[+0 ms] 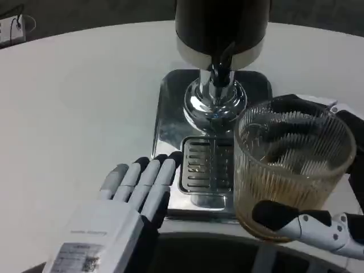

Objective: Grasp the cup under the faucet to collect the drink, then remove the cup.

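— Right hand (318, 219)?

— Wrapped around a ribbed clear cup (293, 170), thumb across the near lower wall, dark fingers curving behind the glass and seen through it. Clearly grasping, cup upright.

— And the cup itself?

— Held off to the right of the drip grate (206, 165), not beneath the faucet (218, 77). Amber drink pooled in the bottom portion, upper part clear.

— Left hand (139, 185)?

— Held up above the table, fingers straight and close together, holding nothing. Fingertips overlapping the left edge of the chrome drip tray (168, 122) in view; touching it or not, cannot say. White back toward the camera.

— Any writing?

— On the white casing of the left forearm (85, 244), a small grey line of print and below it a sticker (79, 261) with a square code and rows of text. All too small and blurred to read. No brand legible anywhere on the dispenser.

— The dispenser?

— Dark cylindrical body (222, 25) at top centre, banded in silver, with a black tap lever above a polished chrome spout base (215, 105). Slotted grate set into the mirrored tray directly in front.

— Surroundings?

— Round white table (74, 96) under everything. At far left, beyond the table edge, a white power strip (11, 29) with a dark cable.
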### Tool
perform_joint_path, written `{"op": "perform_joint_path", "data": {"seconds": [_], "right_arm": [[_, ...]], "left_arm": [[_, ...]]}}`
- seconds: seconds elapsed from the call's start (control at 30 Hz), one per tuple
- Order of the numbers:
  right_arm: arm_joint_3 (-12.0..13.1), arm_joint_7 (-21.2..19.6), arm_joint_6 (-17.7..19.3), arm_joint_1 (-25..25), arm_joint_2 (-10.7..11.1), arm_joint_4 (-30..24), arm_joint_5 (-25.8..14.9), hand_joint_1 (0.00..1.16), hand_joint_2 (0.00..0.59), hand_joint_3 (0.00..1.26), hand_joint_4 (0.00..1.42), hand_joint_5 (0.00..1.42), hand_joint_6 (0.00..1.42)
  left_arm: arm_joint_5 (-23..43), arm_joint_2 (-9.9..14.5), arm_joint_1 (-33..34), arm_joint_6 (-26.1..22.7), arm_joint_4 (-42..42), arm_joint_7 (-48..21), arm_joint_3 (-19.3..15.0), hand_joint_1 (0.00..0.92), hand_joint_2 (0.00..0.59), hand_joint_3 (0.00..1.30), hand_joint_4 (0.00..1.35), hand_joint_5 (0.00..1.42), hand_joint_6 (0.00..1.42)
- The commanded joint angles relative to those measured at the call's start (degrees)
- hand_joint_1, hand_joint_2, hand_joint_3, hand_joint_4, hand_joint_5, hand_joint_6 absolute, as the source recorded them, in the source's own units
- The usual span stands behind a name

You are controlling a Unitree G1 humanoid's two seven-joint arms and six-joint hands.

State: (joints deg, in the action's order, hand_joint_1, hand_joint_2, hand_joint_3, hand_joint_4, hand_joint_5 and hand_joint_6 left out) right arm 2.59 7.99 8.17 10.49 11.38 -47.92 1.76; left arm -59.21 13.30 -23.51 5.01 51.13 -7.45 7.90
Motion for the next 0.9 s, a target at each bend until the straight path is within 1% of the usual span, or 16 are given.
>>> {"op": "perform_joint_path", "data": {"seconds": [0.03, 0.13, 0.3, 0.43, 0.53, 0.63, 0.9], "right_arm": [[-0.89, 0.47, 2.55, 1.43, -0.42, -2.33, -0.8, 1.14, 0.196, 0.81, 0.98, 1.15, 1.42], [-1.37, 0.53, 3.86, 2.49, -0.59, -2.35, -0.47, 1.14, 0.196, 0.81, 0.98, 1.14, 1.42], [-1.19, 0.28, 5.46, 3.16, -0.83, -2.01, -0.04, 1.14, 0.196, 0.81, 0.98, 1.14, 1.42], [-1.12, 0.73, 6.1, 3.34, -0.56, -1.86, -0.23, 1.14, 0.196, 0.81, 0.98, 1.13, 1.42], [-0.63, 1.5, 7.72, 3.85, 0.27, -1.84, -0.36, 1.14, 0.196, 0.81, 0.98, 1.13, 1.42], [-0.36, 1.92, 8.72, 3.85, 0.62, -1.58, -0.31, 1.14, 0.196, 0.81, 0.98, 1.13, 1.42], [-1.32, 2.44, 9.15, 2.99, 0.61, -1.3, 0.18, 1.14, 0.196, 0.8, 0.97, 1.13, 1.42]], "left_arm": [[-0.35, -0.44, -1.35, 1.26, 2.28, -1.89, 0.29, 0.0, 0.075, 0.0, 0.0, 0.0, 0.0], [-0.84, -0.96, -1.6, 1.93, 3.08, -3.17, 1.11, 0.0, 0.073, 0.0, 0.0, 0.0, 0.0], [-1.84, -2.38, -0.65, 1.68, 3.87, -5.3, 2.24, 0.0, 0.071, 0.0, 0.0, 0.0, 0.0], [-2.29, -2.93, -0.07, 1.85, 4.29, -6.44, 2.24, 0.0, 0.07, 0.0, 0.0, 0.0, 0.0], [-2.51, -3.27, -0.18, 1.93, 4.69, -6.98, 2.05, 0.0, 0.069, 0.0, 0.0, 0.0, 0.0], [-2.65, -3.43, -0.48, 2.0, 4.84, -7.21, 1.86, 0.0, 0.068, 0.0, 0.0, 0.0, 0.0], [-2.74, -4.06, 0.12, 1.99, 4.75, -7.22, 1.24, 0.0, 0.065, 0.0, 0.0, 0.0, 0.0]]}}
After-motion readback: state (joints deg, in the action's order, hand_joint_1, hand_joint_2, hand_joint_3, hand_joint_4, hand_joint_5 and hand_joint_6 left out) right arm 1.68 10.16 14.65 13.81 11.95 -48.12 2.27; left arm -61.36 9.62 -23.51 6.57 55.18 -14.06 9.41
